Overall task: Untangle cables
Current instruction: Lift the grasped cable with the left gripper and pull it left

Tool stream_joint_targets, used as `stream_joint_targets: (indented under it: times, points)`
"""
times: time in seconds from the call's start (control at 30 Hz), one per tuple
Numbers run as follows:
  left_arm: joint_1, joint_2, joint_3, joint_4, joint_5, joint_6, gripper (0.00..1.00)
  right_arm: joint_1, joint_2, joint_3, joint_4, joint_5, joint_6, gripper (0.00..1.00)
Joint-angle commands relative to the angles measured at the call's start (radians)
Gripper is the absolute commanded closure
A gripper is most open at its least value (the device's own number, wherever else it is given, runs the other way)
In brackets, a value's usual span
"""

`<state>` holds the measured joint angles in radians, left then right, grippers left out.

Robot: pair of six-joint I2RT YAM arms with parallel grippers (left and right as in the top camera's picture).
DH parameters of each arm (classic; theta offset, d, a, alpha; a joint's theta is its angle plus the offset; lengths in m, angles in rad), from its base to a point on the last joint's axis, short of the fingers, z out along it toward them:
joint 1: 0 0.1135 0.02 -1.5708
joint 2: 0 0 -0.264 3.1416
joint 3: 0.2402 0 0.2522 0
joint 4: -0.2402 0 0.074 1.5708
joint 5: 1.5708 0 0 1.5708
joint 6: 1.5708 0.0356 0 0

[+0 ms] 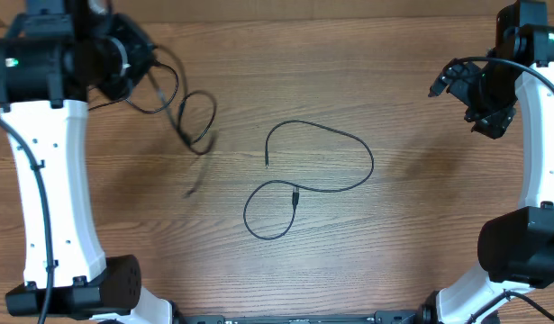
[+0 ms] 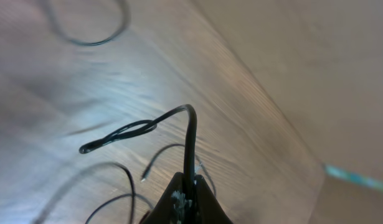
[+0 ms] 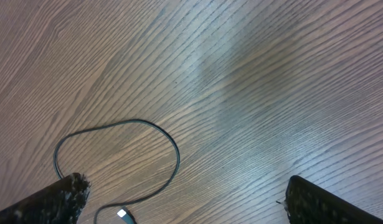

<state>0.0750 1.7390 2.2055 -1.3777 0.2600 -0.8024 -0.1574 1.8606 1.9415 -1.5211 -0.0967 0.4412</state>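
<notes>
One thin black cable (image 1: 323,162) lies in loose loops at the table's middle, its two plug ends free; part of it shows in the right wrist view (image 3: 169,146). A second black cable (image 1: 200,121) hangs in loops from my left gripper (image 1: 146,67) at the far left, raised over the table. In the left wrist view the left gripper (image 2: 190,190) is shut on this cable (image 2: 190,134), which arcs up and out from the jaws. My right gripper (image 1: 470,94) is at the far right, open and empty (image 3: 185,199), apart from both cables.
The wooden table (image 1: 394,243) carries only the cables. The white arm bases stand at the left (image 1: 51,189) and right (image 1: 538,162) edges. A paler surface lies beyond the table's far edge (image 2: 316,74).
</notes>
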Motion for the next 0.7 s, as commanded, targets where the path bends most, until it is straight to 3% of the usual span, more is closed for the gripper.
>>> stream_joint_targets:
  times: [0.0, 0.23, 0.67]
  points:
    - [0.076, -0.009, 0.006, -0.034, -0.004, -0.071, 0.96, -0.002, -0.014, 0.0, 0.002, 0.006, 0.004, 0.0]
    - [0.166, -0.009, 0.002, -0.118, -0.008, -0.081, 0.95, -0.002, -0.014, 0.0, 0.002, 0.006, 0.004, 0.0]
    - [0.292, -0.009, -0.102, -0.099, -0.035, -0.081, 0.95, -0.002, -0.014, 0.0, 0.002, 0.006, 0.004, 0.0]
